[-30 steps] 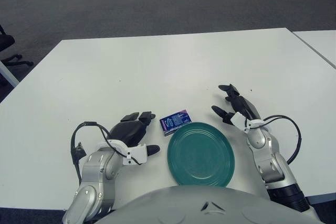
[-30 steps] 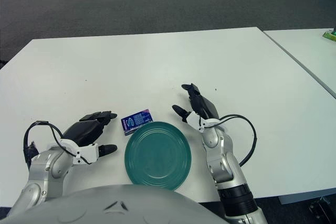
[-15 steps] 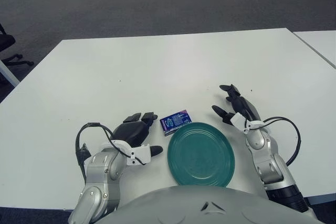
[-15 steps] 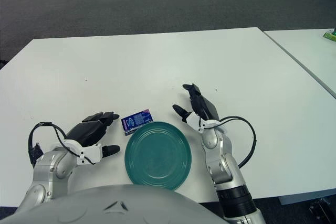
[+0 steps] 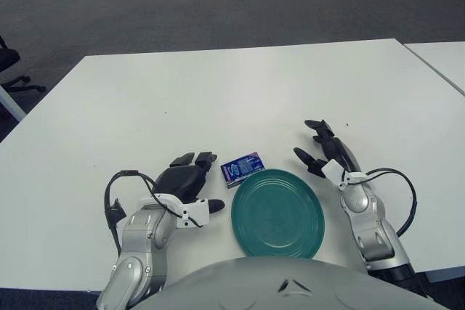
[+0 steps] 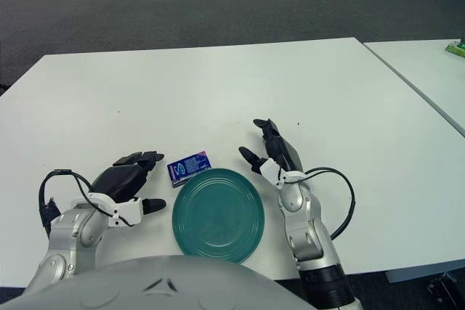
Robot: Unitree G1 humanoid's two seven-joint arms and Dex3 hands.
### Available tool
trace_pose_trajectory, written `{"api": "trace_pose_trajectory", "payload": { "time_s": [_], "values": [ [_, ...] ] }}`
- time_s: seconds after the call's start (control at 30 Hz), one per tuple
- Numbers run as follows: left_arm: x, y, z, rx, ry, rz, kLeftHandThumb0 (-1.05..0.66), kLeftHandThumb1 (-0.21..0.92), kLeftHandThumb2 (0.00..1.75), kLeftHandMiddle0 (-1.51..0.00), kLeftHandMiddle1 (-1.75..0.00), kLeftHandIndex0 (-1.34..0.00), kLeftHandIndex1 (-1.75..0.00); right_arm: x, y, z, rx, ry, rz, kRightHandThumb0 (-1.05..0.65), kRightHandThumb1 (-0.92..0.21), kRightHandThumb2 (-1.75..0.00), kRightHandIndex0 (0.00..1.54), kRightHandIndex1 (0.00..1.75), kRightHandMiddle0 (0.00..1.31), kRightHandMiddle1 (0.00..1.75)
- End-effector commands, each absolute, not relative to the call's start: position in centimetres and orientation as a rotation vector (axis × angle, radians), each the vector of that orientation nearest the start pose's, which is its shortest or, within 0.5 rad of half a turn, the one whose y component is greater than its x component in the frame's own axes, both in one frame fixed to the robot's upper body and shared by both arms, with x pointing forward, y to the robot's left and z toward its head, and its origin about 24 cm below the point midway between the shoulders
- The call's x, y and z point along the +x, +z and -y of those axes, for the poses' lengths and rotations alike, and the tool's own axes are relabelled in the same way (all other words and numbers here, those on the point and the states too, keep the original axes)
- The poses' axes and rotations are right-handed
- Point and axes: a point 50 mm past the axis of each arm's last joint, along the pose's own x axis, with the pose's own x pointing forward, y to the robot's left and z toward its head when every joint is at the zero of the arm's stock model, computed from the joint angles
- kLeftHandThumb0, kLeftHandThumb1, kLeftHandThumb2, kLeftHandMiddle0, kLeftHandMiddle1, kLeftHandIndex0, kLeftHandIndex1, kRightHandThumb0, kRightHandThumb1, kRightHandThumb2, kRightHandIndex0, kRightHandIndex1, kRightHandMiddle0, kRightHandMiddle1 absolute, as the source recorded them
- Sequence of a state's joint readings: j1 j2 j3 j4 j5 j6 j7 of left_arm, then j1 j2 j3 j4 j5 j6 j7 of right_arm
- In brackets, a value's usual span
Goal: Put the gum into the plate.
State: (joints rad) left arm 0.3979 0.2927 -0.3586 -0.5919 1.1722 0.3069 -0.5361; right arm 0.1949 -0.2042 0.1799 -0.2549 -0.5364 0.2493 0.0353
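White desk [image 5: 218, 85] carrying the task objects, viewed from the robot's head. At left, the left hand [image 5: 185, 179] shows palm-down low over the desk, its dark fingers [image 5: 196, 158] extended forward and loosely apart, holding nothing; the thumb points right toward the plate. Just right of those fingertips, with a narrow gap between, the gum [image 5: 242, 168], a small blue packet, lies flat on the desk, tilted slightly, outside the plate and just beside its upper-left rim. The teal plate [image 5: 251, 226] sits near the desk's front edge, between the two hands. At right, the right hand [image 5: 325, 153] shows beside the plate's upper-right rim, forearm angled inward, fingers spread and holding nothing.
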Motion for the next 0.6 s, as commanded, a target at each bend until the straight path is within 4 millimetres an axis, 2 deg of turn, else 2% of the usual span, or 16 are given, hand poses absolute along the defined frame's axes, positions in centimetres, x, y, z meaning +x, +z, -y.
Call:
{"api": "trace_pose_trajectory", "payload": {
  "time_s": [0.0,0.3,0.47,0.57],
  "values": [
    [16.7,5.2,-13.3,1.318,-0.457,-0.248,-1.05,0.92,0.37,-0.22,-0.04,0.00,-0.64,20.4,2.0,15.9,-0.670,0.117,-0.252,-0.81,-0.92,-0.46,0.35,0.65,0.00,0.62],
    [17.2,4.8,-12.9,1.367,-0.452,-0.233,-1.05,0.92,0.35,-0.19,-0.02,0.00,-0.44,19.9,1.7,15.5,-0.648,0.118,-0.264,-0.82,-0.92,-0.44,0.33,0.70,0.00,0.62],
    [17.4,4.7,-12.7,1.390,-0.444,-0.227,-1.05,0.92,0.36,-0.19,-0.02,0.00,-0.41,19.8,1.6,15.1,-0.625,0.122,-0.267,-0.81,-0.92,-0.43,0.31,0.74,0.00,0.62],
    [17.5,4.7,-12.6,1.409,-0.434,-0.219,-1.05,0.92,0.36,-0.20,-0.02,0.00,-0.45,19.7,1.6,14.8,-0.605,0.123,-0.268,-0.81,-0.92,-0.42,0.30,0.76,0.00,0.62]
  ]
}}
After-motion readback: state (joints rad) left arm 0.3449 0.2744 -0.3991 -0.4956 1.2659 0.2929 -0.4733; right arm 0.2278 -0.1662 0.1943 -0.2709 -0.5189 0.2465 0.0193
